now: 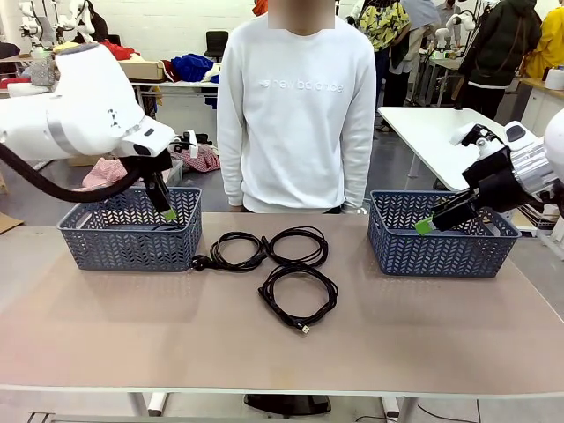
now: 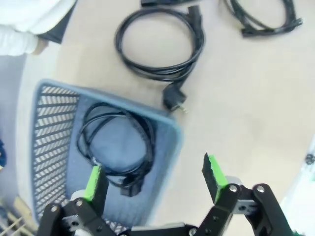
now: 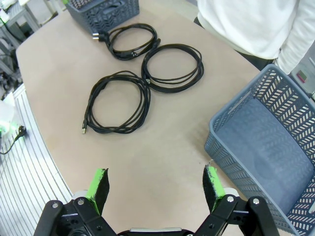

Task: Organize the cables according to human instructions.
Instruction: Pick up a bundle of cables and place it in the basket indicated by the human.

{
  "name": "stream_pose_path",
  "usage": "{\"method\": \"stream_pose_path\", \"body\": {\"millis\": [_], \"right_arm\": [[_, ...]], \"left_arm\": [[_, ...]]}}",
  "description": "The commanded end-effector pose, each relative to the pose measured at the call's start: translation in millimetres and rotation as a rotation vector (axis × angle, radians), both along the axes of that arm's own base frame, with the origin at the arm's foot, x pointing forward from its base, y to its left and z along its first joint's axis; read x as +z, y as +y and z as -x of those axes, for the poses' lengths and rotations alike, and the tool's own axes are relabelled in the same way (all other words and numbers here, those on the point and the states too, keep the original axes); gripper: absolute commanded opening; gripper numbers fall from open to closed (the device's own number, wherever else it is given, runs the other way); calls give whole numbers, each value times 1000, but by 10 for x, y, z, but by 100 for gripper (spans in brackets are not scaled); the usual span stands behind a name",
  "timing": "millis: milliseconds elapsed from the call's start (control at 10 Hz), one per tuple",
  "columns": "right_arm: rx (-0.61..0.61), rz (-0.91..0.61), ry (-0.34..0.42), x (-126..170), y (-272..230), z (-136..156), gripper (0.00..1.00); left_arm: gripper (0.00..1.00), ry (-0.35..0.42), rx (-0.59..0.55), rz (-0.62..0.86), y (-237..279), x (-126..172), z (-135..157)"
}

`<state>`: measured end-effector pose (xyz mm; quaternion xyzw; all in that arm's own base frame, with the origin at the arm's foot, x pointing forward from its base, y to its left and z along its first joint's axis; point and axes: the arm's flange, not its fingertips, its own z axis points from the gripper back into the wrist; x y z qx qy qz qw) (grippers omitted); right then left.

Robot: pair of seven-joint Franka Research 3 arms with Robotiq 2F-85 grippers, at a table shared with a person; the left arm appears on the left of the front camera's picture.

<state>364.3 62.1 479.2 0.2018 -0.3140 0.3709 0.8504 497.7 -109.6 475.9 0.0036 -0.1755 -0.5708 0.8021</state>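
The left pincer [image 1: 166,211] hangs at the centre left of the front view, above the left basket [image 1: 132,240]. In the left wrist view its fingers [image 2: 93,181] stand spread wide and pinch nothing, one over the basket floor and the other past the rim over the counter [image 1: 132,326]. One coiled cable [image 2: 115,147] lies flat on the floor of the left basket. Just right of that basket, on the counter, lies the plug cable [image 1: 233,251], a round coil whose chunky plug [image 1: 198,262] points toward the basket wall. The middle cable [image 1: 300,245] lies beside it at the centre of the frame, and the two coils appear to touch. The near cable [image 1: 298,295] lies below them in the frame, closer to the camera, its upper loop meeting the middle cable and its silver connector [image 1: 304,329] at the lowest point. The person [image 1: 297,115] stands behind the counter at the upper centre, arms hanging at the sides. The right basket [image 1: 441,251] sits on the counter at the centre right, well apart from the three coils. The right pincer [image 1: 425,226] hovers at that basket's upper rim. In the right wrist view its fingers [image 3: 98,186] are spread wide, with bare counter between them.
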Motion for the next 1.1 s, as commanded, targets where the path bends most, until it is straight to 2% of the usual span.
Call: {"method": "stream_pose_path", "body": {"millis": [0,200,400,700,1000], "right_arm": [[14,-15,-6,-13,-10,-26,100],[14,-15,-6,-13,-10,-26,100],[14,-15,-6,-13,-10,-26,100],[14,-15,-6,-13,-10,-26,100],[14,-15,-6,-13,-10,-26,100]], "left_arm": [[100,-28,12,70,-51,-68,435],[100,-27,-34,128,-197,-129,764],[100,-6,-75,142,-299,-234,959],[100,14,-112,151,-330,-284,1015],[100,20,-78,118,-427,-253,1029]]}}
